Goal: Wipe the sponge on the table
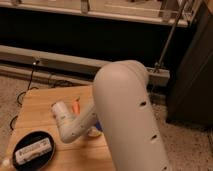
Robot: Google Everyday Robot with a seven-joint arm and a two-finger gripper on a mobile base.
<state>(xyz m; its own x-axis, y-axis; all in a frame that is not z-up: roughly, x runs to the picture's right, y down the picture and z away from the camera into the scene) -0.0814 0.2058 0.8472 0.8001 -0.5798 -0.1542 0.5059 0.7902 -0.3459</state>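
- You cannot see the claw itself, because the big white arm (125, 110) covers it. It is low, close above the surface (45, 107), behind the bent forearm, and its fingers are half open.
- You cannot tell if the claw has the sponge between its fingers, because the arm hides the contact.
- The sponge (97, 132) shows only as a small whitish piece beside a dark-blue part. It is down at the surface, just beside the place where the claw is hidden.
- On the far side of the claw, near it, lies a thin orange stick (76, 106).
- Toward the near left corner, well apart from the claw, stands a round black pan (22, 142) with a white object (34, 149) inside.
- I judge the sponge to be light and soft. It gives under pressure, it drags on wood more than it slides, and nothing in it can break.
- I judge the best hold to be across the two short sides with the fingers low, so that the flat face lies on the surface. A pinch at one corner would let it fold or turn during rubbing.
- With weak pressure the sponge may slip out of the claw.
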